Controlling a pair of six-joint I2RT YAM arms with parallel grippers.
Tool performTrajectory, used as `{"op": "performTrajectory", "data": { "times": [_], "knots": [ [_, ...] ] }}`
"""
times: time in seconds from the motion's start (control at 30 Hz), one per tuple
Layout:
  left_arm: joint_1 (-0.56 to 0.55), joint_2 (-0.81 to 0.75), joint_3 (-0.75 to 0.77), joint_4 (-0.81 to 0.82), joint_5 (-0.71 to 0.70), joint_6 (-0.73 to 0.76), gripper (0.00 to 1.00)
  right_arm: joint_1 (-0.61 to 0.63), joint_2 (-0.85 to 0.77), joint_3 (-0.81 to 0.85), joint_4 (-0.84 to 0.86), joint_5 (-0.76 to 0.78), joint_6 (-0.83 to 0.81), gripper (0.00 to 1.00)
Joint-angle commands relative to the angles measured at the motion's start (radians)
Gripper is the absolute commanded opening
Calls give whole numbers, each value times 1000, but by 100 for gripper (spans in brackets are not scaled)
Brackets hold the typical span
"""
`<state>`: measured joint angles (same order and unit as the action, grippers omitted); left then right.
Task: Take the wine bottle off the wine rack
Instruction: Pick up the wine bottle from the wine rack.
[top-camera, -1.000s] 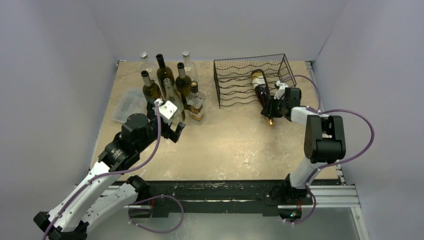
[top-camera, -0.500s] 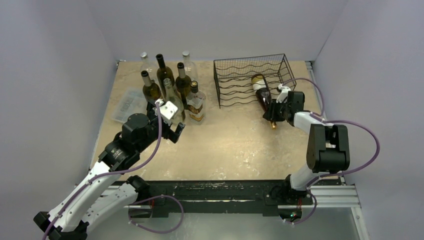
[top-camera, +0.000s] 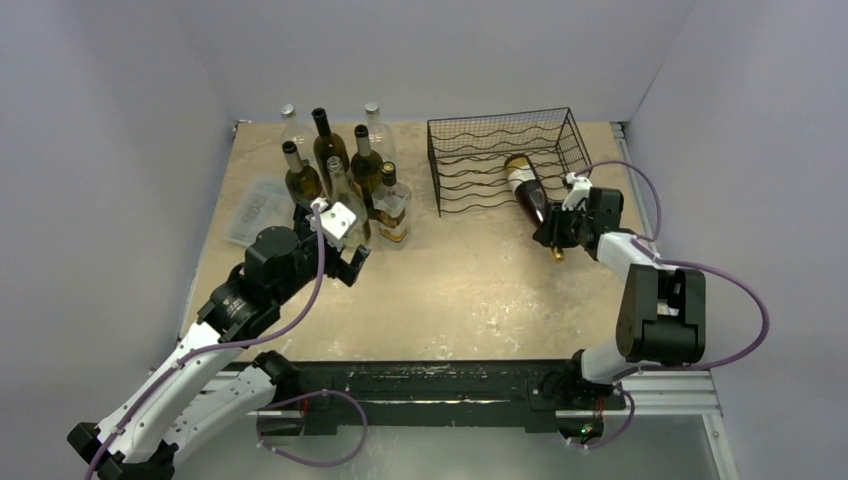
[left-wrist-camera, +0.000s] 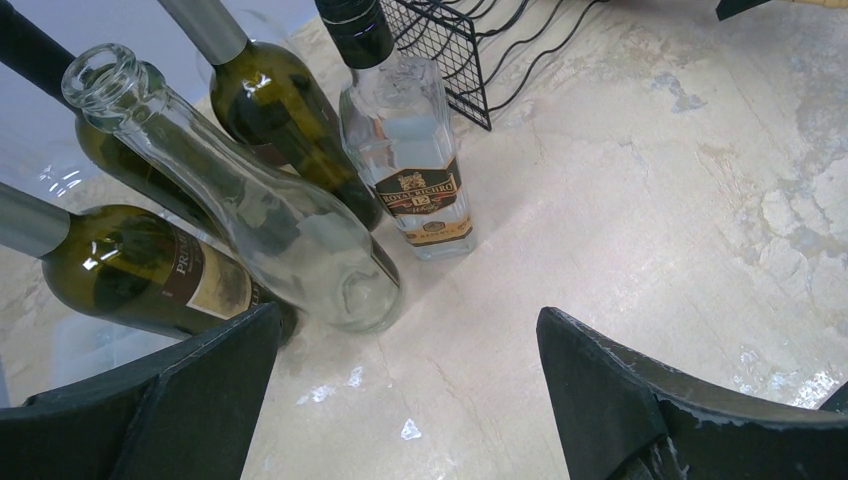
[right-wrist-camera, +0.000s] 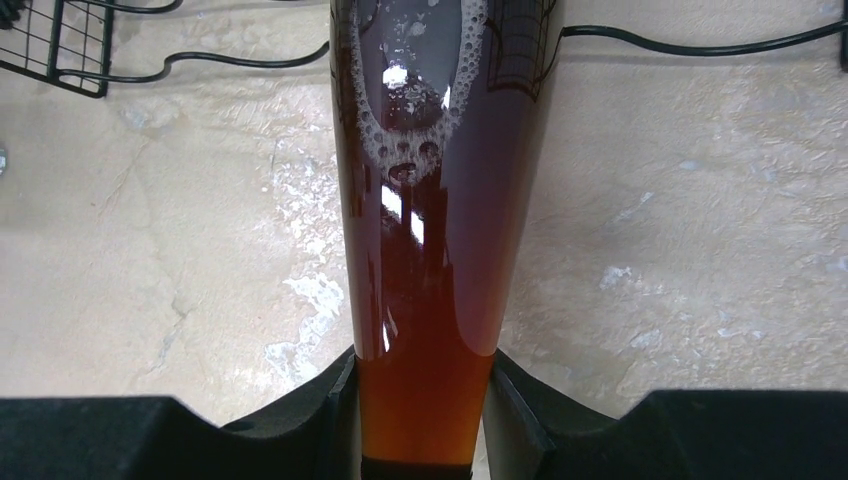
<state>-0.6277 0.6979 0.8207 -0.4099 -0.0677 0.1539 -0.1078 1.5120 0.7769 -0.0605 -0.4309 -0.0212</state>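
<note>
The wine bottle (top-camera: 530, 193) is dark brown and lies tilted, its base over the front right part of the black wire wine rack (top-camera: 480, 150) and its neck pointing toward the near side. My right gripper (top-camera: 556, 233) is shut on the bottle's neck. In the right wrist view the amber neck (right-wrist-camera: 425, 330) runs down between the two black fingers (right-wrist-camera: 325, 425), with the rack's wavy wires (right-wrist-camera: 200, 65) at the top. My left gripper (top-camera: 345, 262) hangs open over bare table (left-wrist-camera: 560, 250), just in front of a group of standing bottles, holding nothing.
Several upright bottles (top-camera: 340, 165) stand at the back left, among them a clear one (left-wrist-camera: 250, 210) and a square labelled one (left-wrist-camera: 415, 165). A clear plastic compartment box (top-camera: 255, 208) lies left of them. Purple cables loop by the right arm (top-camera: 655, 300).
My right gripper has moved right and toward the near side with the wine bottle, drawing it farther out of the rack. The left arm has not moved.
</note>
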Motion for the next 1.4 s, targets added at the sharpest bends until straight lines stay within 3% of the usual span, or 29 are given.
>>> {"op": "performTrajectory", "data": {
  "times": [0.0, 1.37],
  "knots": [
    [8, -1, 17, 12, -14, 18, 100, -9, -83, 0, 18, -103, -47, 0],
    [9, -5, 15, 7, -7, 24, 100, -61, -306, -35, -166, -74, -138, 0]
  ]
}}
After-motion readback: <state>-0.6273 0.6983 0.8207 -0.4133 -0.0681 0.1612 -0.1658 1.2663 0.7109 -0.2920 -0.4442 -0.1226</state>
